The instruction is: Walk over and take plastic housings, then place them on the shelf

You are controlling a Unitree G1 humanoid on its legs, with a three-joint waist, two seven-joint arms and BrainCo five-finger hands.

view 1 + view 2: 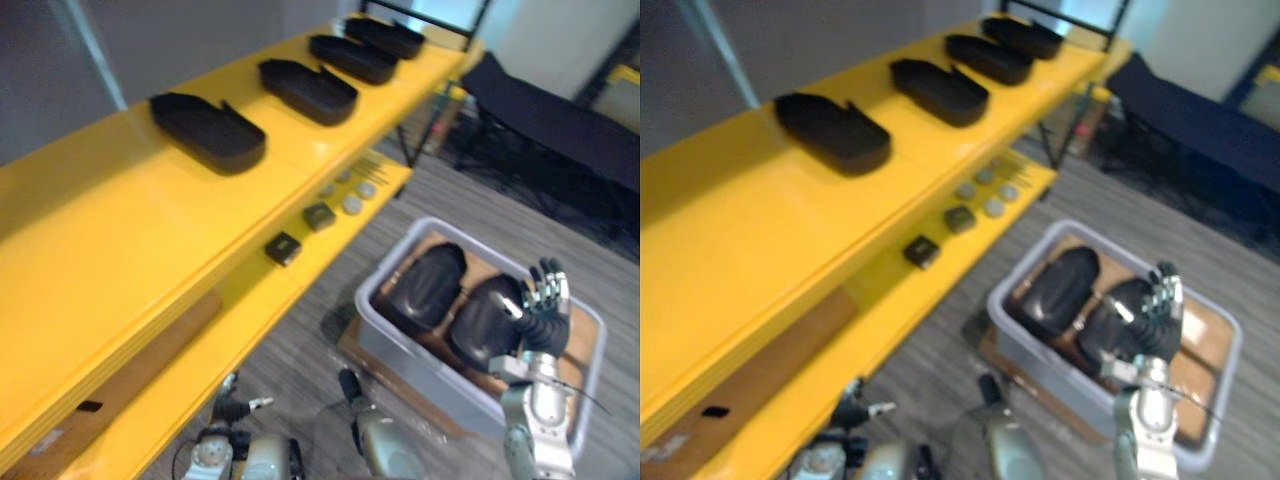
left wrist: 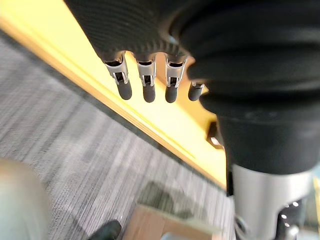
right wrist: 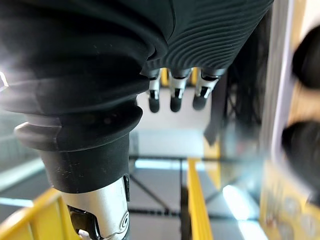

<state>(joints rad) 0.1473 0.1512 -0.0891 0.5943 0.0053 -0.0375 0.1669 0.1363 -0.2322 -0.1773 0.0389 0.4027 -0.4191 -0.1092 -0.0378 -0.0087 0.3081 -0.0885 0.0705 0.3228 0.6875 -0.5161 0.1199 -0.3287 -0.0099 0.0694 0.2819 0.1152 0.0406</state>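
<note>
Four black housings (image 1: 308, 90) lie in a row on the top board of the yellow shelf (image 1: 120, 260). Left eye view: two further housings (image 1: 428, 285) sit side by side in the grey bin (image 1: 400, 355); the right hand (image 1: 545, 300) is over the bin, fingers straight, empty. Left wrist view: left hand (image 2: 145, 30) beside the shelf edge, fingers relaxed, holding nothing. Right wrist view: fingers (image 3: 175, 95) extended, empty.

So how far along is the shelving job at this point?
Done: four black housings sit on the yellow shelf. In hand: nothing; the right robot hand hovers open over the grey bin, and the left robot hand is open, low beside the shelf. Left: two more housings lie in the bin.
</note>
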